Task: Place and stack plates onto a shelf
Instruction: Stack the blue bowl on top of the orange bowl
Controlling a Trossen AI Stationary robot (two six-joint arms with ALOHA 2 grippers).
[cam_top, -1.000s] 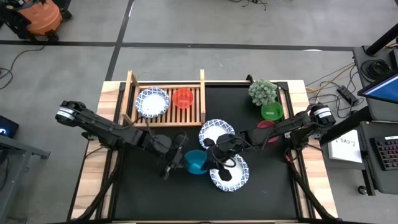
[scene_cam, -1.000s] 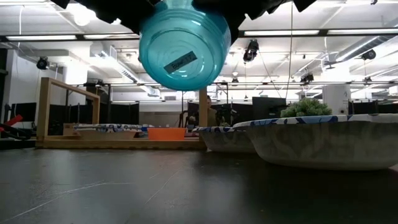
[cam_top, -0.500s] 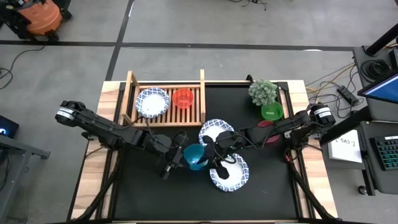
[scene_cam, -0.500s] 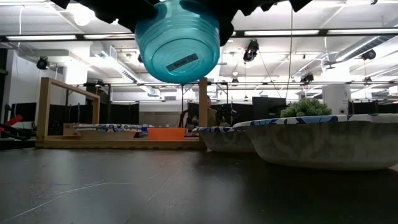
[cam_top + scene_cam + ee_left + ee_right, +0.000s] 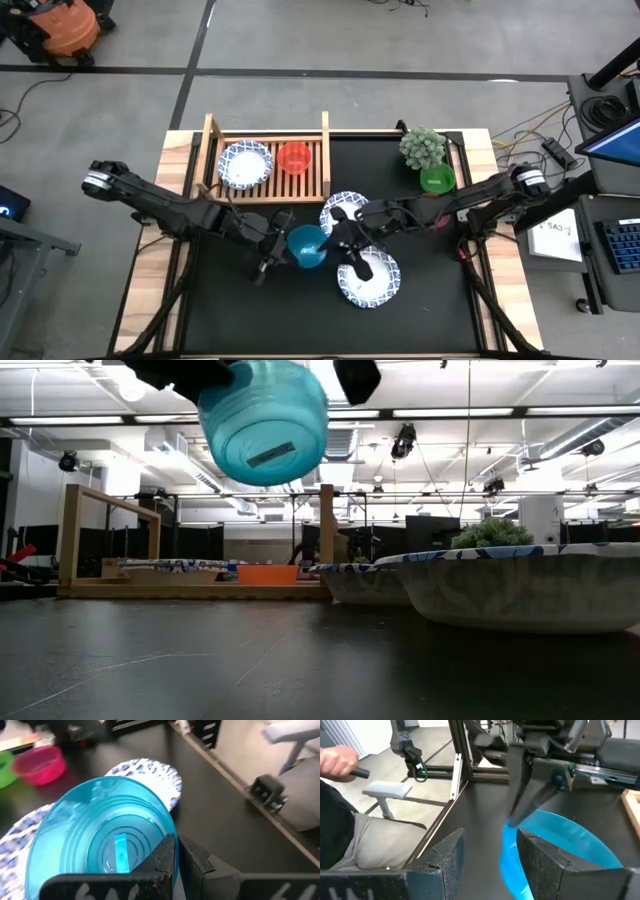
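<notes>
A teal bowl [image 5: 306,246] hangs above mid-table, with my left gripper [image 5: 283,247] shut on its rim. My right gripper [image 5: 338,240] stands open just right of the bowl; its fingers [image 5: 445,857] are spread and touch nothing. One blue-rimmed plate [image 5: 245,163] lies on the wooden shelf [image 5: 213,150] beside a red bowl [image 5: 294,157]. Two more plates [image 5: 345,212] [image 5: 368,279] rest on the black tabletop under the right arm. My left gripper holds the teal bowl by its rim [image 5: 171,834], on the side toward the table's left edge. One finger [image 5: 162,857] is inside the bowl and the other outside. The fingers come from the left, about level. The bowl hangs clear of the table, tilted [image 5: 262,425].
A pink bowl [image 5: 428,200], a green bowl [image 5: 437,180] and a small plant [image 5: 423,147] stand at the far right. Bare tabletop [image 5: 240,310] lies at the near left. In the right wrist view a person's hand [image 5: 337,760] shows beyond the table.
My right gripper has opened and come off the teal bowl, which stays with my left gripper. The left gripper has carried the bowl a little toward the table's left edge and upward, still tilted and clear of the table.
</notes>
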